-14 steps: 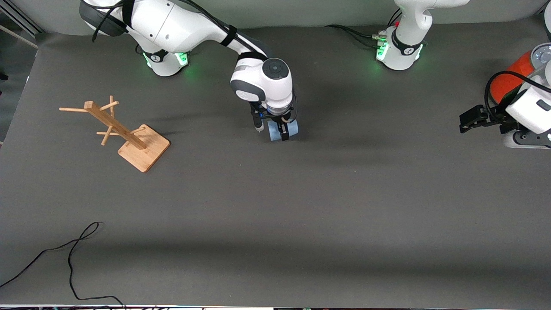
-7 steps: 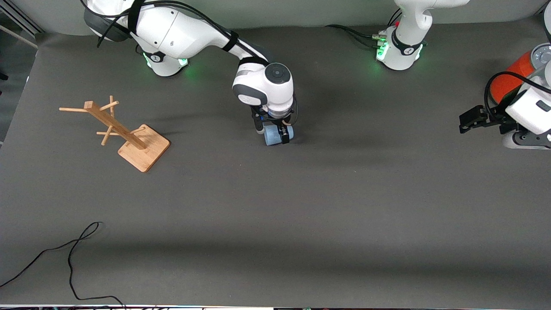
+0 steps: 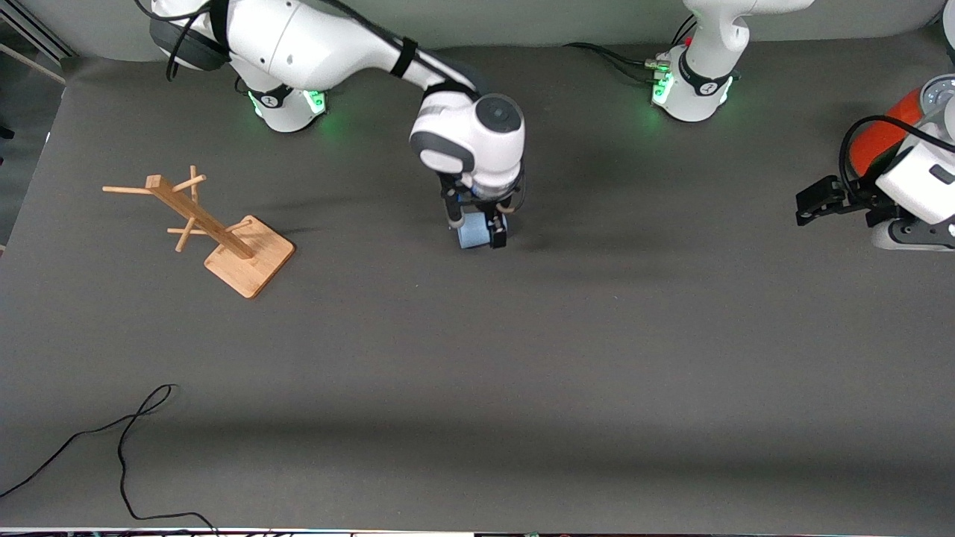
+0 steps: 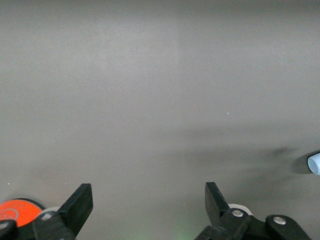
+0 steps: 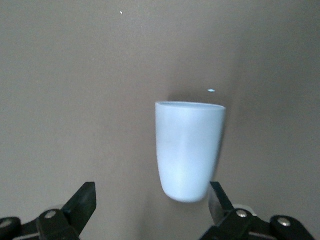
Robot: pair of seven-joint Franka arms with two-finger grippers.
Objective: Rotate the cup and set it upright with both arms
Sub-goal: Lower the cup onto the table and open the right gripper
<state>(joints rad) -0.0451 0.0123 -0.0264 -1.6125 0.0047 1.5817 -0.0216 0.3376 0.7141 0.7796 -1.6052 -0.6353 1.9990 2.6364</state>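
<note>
Cable [image 3: 112, 447] lay looped nearest the front camera, toward the right arm's end of the gray table [image 3: 522, 388], with wide bare cloth between it and the work. Farther up, at mid-table, the light blue cup [image 3: 471, 234] lay on its side on the cloth, free of any grip. The right gripper [image 3: 477, 231] hung just over it with its fingers spread wide, one on each side of the cup's body; the right wrist view showed the cup [image 5: 189, 150] between the black fingertips, nearer one than the other. A clean step here probably called for centring the cup between the fingers before any squeeze, so it would not roll. The wooden rack [image 3: 216, 231] stood well apart, toward the right arm's end. The left gripper [image 3: 809, 203] waited over the left arm's end of the table, fingers likewise spread and holding nothing, beside the orange can [image 3: 880, 138]. Open room surrounded the cup on all sides.
</note>
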